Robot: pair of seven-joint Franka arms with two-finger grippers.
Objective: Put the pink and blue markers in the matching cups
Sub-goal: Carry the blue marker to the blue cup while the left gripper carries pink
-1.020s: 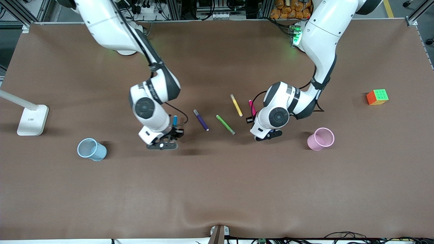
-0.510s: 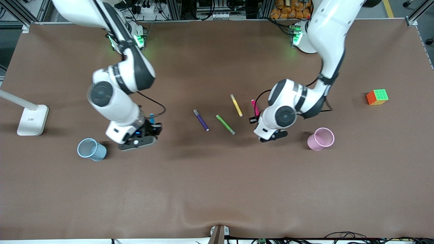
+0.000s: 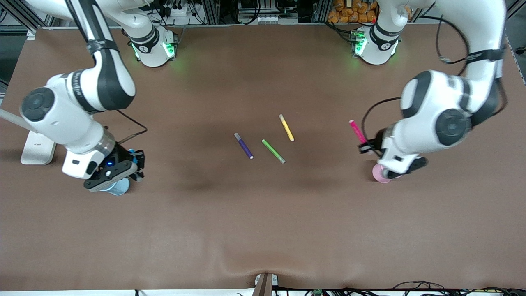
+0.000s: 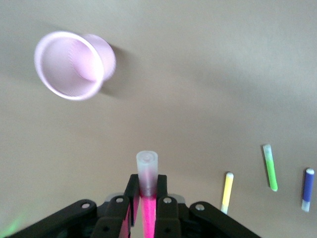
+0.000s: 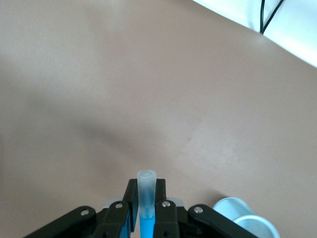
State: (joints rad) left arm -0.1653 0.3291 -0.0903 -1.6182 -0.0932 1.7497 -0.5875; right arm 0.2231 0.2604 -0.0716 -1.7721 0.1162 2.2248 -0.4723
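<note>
My right gripper (image 3: pixel 132 161) is shut on the blue marker (image 3: pixel 132 153) and holds it up over the table beside the light blue cup (image 3: pixel 118 188). My hand hides most of that cup in the front view. In the right wrist view the marker's greyish cap (image 5: pixel 146 184) stands between my fingers, with the blue cup's rim (image 5: pixel 243 218) close by. My left gripper (image 3: pixel 368 146) is shut on the pink marker (image 3: pixel 356 130) beside the pink cup (image 3: pixel 379 174), which is partly hidden. In the left wrist view the pink marker (image 4: pixel 147 181) is clamped and the pink cup (image 4: pixel 74 64) stands ahead.
A purple pen (image 3: pixel 243 145), a green pen (image 3: pixel 273 151) and a yellow pen (image 3: pixel 286 127) lie at mid-table. They also show in the left wrist view as yellow pen (image 4: pixel 227 191), green pen (image 4: pixel 270 167) and purple pen (image 4: pixel 307 189). A white lamp base (image 3: pixel 35 150) stands near the blue cup.
My right arm carried the blue marker from mid-table toward the blue cup. My left arm carried the pink marker toward the pink cup. The other pens stayed put.
</note>
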